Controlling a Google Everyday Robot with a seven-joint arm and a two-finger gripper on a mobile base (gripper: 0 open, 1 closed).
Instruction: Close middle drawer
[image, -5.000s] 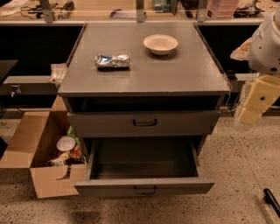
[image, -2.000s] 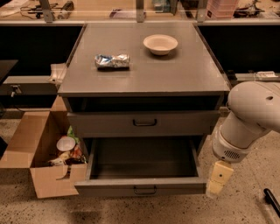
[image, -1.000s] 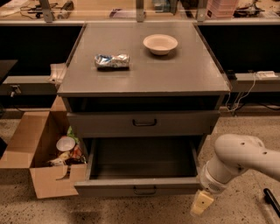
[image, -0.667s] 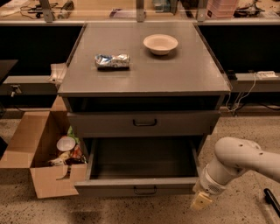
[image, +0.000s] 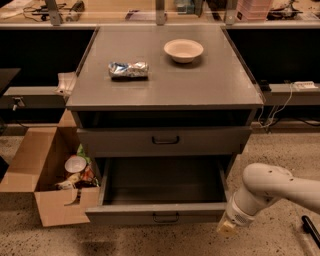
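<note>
Cabinet (image: 165, 92) of smooth grey sheet metal stood at the centre, its flat square top bearing a round, shallow cream bowl (image: 183, 50) towards the back right and a crinkled silver foil packet (image: 128, 69) to the left of it. Under the top ran a dark open slot, and below that the top drawer (image: 210, 141) sat closed, plain-fronted with a thin dark handle at its middle.

The middle drawer (image: 120, 215) was pulled far out, a wide shallow tray with low straight walls and a bare matt floor; its narrow front carried a small dark handle (image: 165, 217) in the centre.

The gripper (image: 226, 228) hung low, just beside the right front corner of the middle drawer's front, its cream blunt tip near the floor; whether it touched the metal could not be told, but it was nearly shut. Behind it the arm (image: 267, 187) showed as a rounded, glossy white shell coming in from the right.

Left of the cabinet an open brown cardboard box (image: 37, 160) lay on the speckled stone floor (image: 285, 150), with a round white lid and coloured wrappers inside
</note>
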